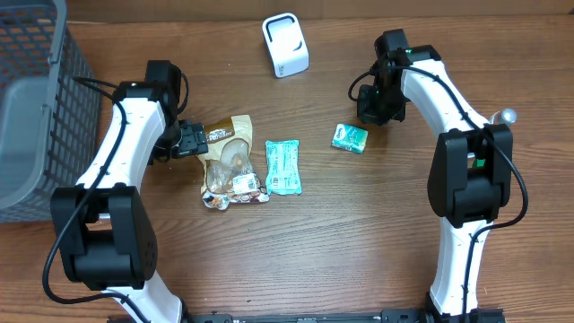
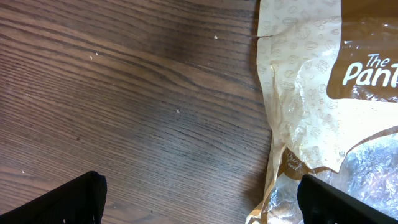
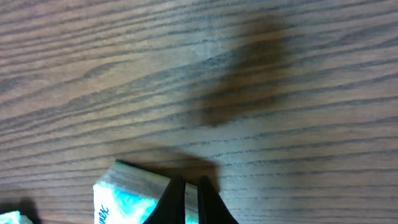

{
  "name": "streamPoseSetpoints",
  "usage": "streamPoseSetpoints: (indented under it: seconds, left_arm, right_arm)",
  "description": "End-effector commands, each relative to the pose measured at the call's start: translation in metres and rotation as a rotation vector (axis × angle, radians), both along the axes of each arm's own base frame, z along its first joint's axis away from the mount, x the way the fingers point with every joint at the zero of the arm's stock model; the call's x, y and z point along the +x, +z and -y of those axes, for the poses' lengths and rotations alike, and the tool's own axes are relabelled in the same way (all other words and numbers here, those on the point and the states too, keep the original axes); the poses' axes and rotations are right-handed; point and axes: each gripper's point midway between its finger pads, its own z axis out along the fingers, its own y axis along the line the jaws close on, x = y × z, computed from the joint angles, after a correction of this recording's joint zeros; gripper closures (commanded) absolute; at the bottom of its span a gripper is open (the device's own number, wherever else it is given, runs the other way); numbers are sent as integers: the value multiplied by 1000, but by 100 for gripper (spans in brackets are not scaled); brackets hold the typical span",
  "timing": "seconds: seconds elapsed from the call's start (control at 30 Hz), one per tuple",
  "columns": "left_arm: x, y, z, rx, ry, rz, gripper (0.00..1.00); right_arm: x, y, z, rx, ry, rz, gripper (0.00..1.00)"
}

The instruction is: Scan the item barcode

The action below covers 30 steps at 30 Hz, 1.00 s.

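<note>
Now, overhead, the left gripper [image 1: 190, 139] gapes wide at the snack bag's [image 1: 229, 160] left edge, the right gripper [image 1: 375, 112] hangs just beyond the green tissue pack [image 1: 350, 137] right of centre, and the scanner [image 1: 285, 45] sits far back; on the left wrist, fingers [image 2: 81, 199] are splayed beside the bag; on the right wrist, fingers [image 3: 176, 200] are pressed together over the pack's edge.

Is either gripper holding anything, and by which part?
Nothing held: left gripper open by the snack bag, right gripper shut empty by the small green pack.

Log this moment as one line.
left claw open, beside snack bag | right claw shut, near small green packet | nothing held
</note>
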Motion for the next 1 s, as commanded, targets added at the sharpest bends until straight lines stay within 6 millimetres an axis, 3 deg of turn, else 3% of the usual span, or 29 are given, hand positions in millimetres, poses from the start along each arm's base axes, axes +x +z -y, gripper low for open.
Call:
streamPoseSetpoints:
  seconds: [0.0, 0.4, 0.57, 0.7, 0.97]
  left_arm:
    - [4, 2, -3, 11, -15, 6, 0]
    - [4, 2, -3, 11, -15, 6, 0]
    - [4, 2, -3, 11, -15, 6, 0]
    - [4, 2, -3, 11, -15, 7, 1]
    - [4, 2, -3, 11, -15, 6, 1]
  right_arm:
    - [-9, -5, -3, 10, 2, -43, 95]
    - [-54, 1, -17, 107, 6, -235, 92]
    - [-37, -2, -15, 88, 15, -158, 92]
    - [-8, -1, -19, 105, 20, -41, 93]
    - [19, 1, -18, 95, 22, 75, 93]
